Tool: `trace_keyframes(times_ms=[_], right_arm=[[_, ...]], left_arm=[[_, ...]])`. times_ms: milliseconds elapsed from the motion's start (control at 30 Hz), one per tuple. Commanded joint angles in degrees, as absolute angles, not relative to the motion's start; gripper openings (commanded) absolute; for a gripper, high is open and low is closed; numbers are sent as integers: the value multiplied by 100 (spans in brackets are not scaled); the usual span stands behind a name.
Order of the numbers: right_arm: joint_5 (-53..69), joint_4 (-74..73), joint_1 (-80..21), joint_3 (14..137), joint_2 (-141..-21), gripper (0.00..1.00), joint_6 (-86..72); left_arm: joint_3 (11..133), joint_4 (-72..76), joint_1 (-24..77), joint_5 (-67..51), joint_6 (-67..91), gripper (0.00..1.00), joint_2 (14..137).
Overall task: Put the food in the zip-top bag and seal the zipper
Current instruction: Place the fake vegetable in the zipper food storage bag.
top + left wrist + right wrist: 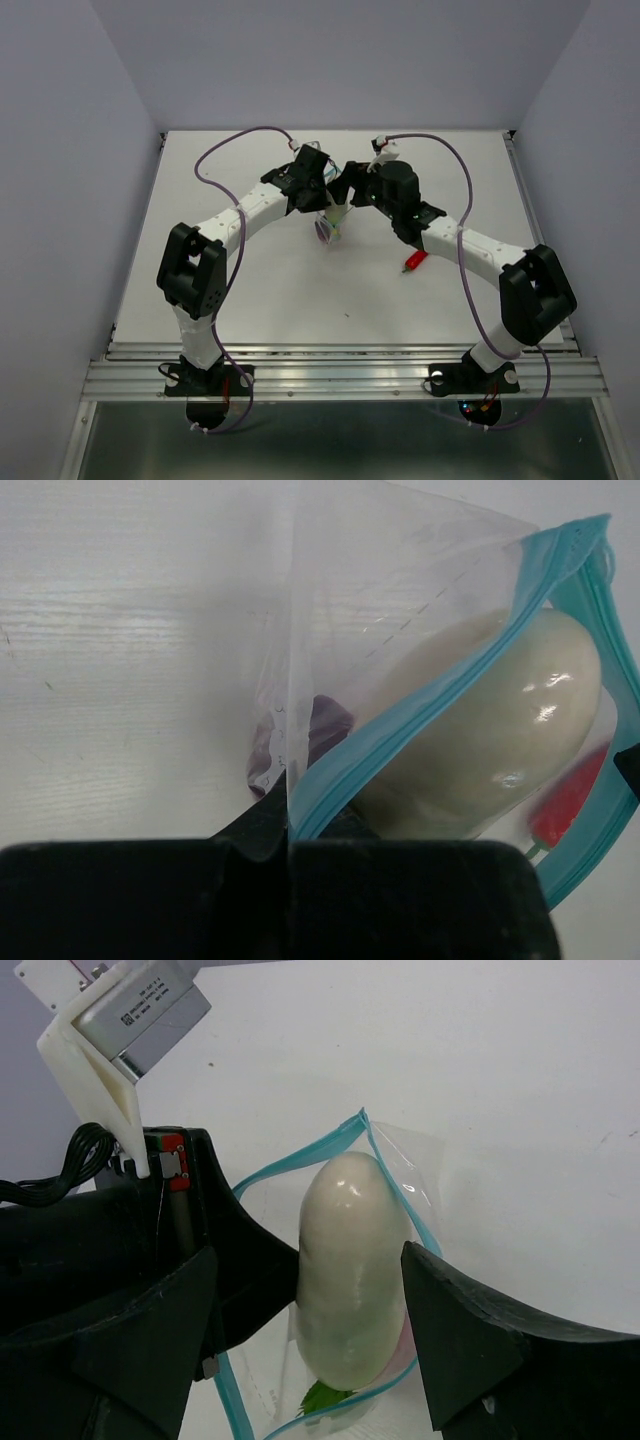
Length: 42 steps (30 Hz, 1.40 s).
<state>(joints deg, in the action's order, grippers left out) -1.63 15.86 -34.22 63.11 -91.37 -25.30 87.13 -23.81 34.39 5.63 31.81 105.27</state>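
My left gripper point(288, 848) clamps the rim of the flimsy clear plastic zip-top bag point(400, 570); right gripper point(310, 1252) gapes around the slick white oblong radish point(352, 1260).

The zip-top bag point(400, 570) is clear and crinkly, and a fold of its film is pinched in the left hand point(288, 852). Its zipper point(430, 730), a light blue strip, is unsealed, and the two halves gape in a loop. The radish point(350, 1270), white, glossy and oblong, sits in that mouth between the fingers of the right hand point(310, 1260), with its green tip pointing down into the bag. The purple ball point(325, 725), round and dark, lies inside the bag just beyond the left hand's fingers, beside the radish. The chili point(413, 262), red and curved, lies outside the bag on the worktop point(250, 290), on the near side of the right hand.
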Motion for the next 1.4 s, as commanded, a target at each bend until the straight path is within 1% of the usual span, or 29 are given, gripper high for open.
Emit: trace_keyframes(times_ms=[0,67,167,200,300,333,433,533,733,1000,1067,1200,1233,1300,1367], right_arm=[[-202,1547,-3454,6662,-9000,78,-2479],[-228,1547,-3454,6715,-9070,75,-2487],[-360,1424,-3454,6863,-9149,66,-2522],[-395,1354,-3454,6899,-9219,60,-2514],[-431,1257,-3454,6970,-9342,50,-2514],[-474,1196,-3454,7005,-9447,42,-2522],[-606,916,-3454,7162,-9711,35,-2531],[-606,713,-3506,7277,-9940,32,-2531],[-756,370,-3507,7479,-10142,30,-2540],[-493,273,-3560,7751,-10046,32,-2382],[-326,159,-3560,7848,-9915,36,-2356],[-281,-174,-3560,8050,-9633,41,-2382],[-351,-367,-3560,8086,-9563,46,-2391],[-824,-744,-3560,8121,-9352,50,-2478],[-992,-948,-3489,8017,-9116,54,-2601]], left_arm=[[8728,-2197,3419,492,3173,0,10415],[8710,-2188,3419,475,3164,0,10406],[8692,-2162,3419,466,3155,0,10380],[8675,-2153,3428,457,3147,0,10380],[8666,-2127,3419,457,3138,0,10362],[8649,-2127,3428,457,3138,0,10362],[8640,-2092,3419,448,3120,0,10345],[8640,-2083,3419,440,3111,0,10345],[8613,-2057,3428,448,3103,0,10318],[8648,-2039,3428,396,3094,0,10380],[8657,-2074,3428,396,3103,0,10389],[8657,-2101,3428,422,3120,0,10362],[8657,-2109,3428,439,3120,0,10362],[8683,-2162,3428,466,3138,0,10354],[8675,-2180,3428,483,3155,0,10336]])
